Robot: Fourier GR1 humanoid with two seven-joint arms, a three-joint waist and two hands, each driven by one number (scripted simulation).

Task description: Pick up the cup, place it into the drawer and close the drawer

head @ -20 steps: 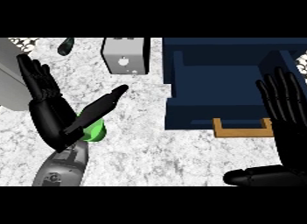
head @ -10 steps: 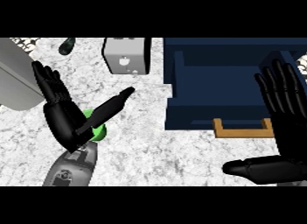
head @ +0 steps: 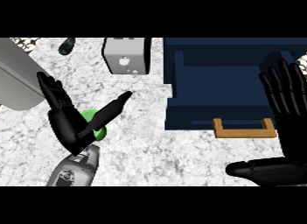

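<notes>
A green cup (head: 94, 127) stands on the marble counter, mostly hidden behind my left hand (head: 68, 120). That hand is open, its fingers straight up at the cup's left and its thumb slanting up-right across the cup. The dark blue drawer (head: 233, 87) stands pulled out at the right, with a wooden handle (head: 244, 130) on its front. My right hand (head: 291, 127) is open over the drawer's right side, fingers straight up, thumb pointing left below the handle.
A grey toaster-like box (head: 125, 54) stands at the back centre. A dark small object (head: 67, 45) lies at the back left. A large grey slab (head: 10, 74) fills the left edge.
My left hand has shifted right and slightly down beside the green cup. The right hand has barely moved.
</notes>
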